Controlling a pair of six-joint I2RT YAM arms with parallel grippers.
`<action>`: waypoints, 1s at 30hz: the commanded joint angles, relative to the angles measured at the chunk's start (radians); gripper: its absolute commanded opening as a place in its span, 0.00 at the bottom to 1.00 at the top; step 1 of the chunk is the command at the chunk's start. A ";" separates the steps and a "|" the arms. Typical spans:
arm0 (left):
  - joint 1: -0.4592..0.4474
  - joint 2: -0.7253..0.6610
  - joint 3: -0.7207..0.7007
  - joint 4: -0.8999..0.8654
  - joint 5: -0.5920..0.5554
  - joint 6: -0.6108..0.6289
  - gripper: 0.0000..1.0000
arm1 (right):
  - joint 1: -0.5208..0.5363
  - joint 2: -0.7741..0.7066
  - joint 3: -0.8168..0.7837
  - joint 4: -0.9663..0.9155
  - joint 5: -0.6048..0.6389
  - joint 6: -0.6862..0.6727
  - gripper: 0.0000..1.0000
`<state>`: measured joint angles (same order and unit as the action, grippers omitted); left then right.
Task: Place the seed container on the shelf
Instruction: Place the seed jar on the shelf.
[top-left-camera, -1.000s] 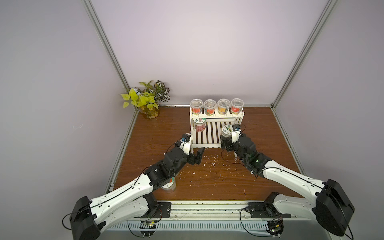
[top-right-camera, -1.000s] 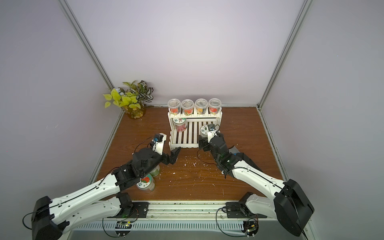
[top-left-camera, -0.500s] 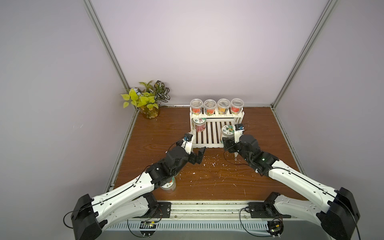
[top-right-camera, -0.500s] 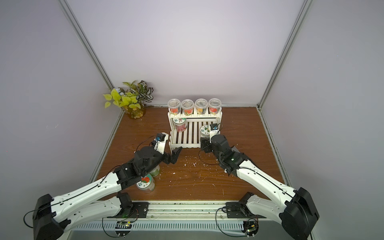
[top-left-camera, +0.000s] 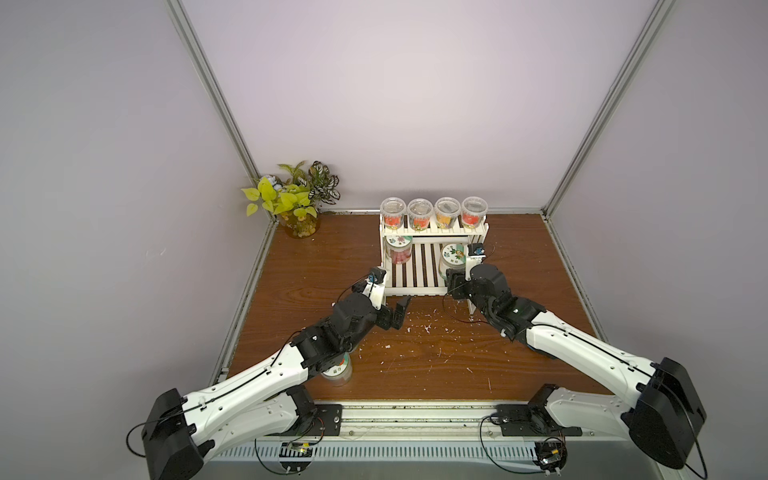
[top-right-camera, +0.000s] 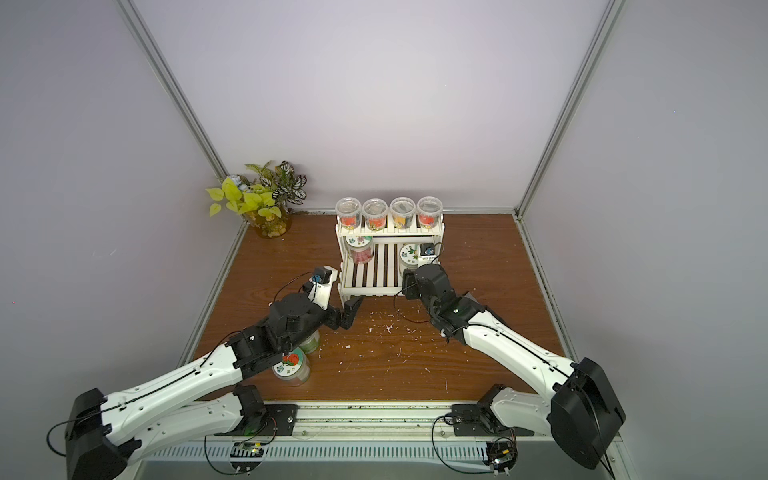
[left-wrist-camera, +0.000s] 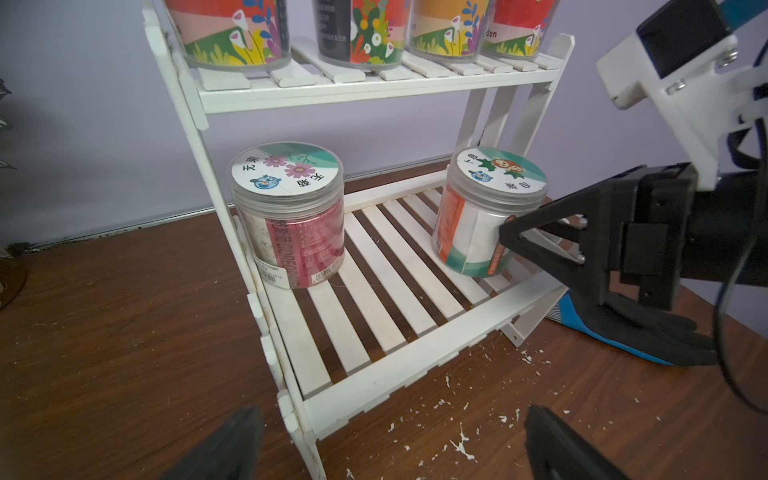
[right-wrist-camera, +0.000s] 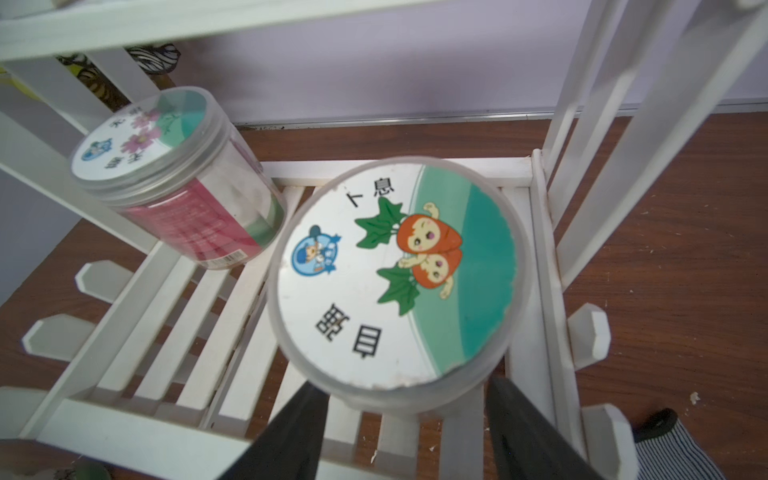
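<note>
Currently jar (right-wrist-camera: 395, 274) stands upright on lower tier of shelf (left-wrist-camera: 415, 365), right side, well apart from pink jar (left-wrist-camera: 291, 224) at left. Its wall below the lid is being closed on by right gripper (right-wrist-camera: 402, 397), a finger on each side. Idle, left gripper (left-wrist-camera: 392, 424) hangs just before the front left corner, jaws wide apart, empty.

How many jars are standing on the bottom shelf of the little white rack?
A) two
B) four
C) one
A: only the flower-lid jar and the carrot-lid jar stand on the lower tier of the rack; the cups sit in a row of four on the upper tier.
</note>
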<state>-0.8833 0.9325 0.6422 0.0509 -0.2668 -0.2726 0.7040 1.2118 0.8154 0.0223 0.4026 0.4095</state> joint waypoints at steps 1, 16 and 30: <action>0.013 -0.007 0.027 -0.006 0.000 0.012 1.00 | -0.015 0.009 0.035 0.101 0.074 0.019 0.65; 0.013 -0.002 0.022 -0.013 -0.012 0.007 1.00 | -0.020 0.083 0.035 0.238 0.153 0.009 0.62; 0.014 0.007 0.025 -0.017 -0.020 0.008 1.00 | -0.023 0.134 0.034 0.293 0.176 -0.017 0.62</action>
<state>-0.8829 0.9344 0.6422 0.0463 -0.2726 -0.2729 0.6857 1.3468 0.8322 0.2523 0.5438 0.4046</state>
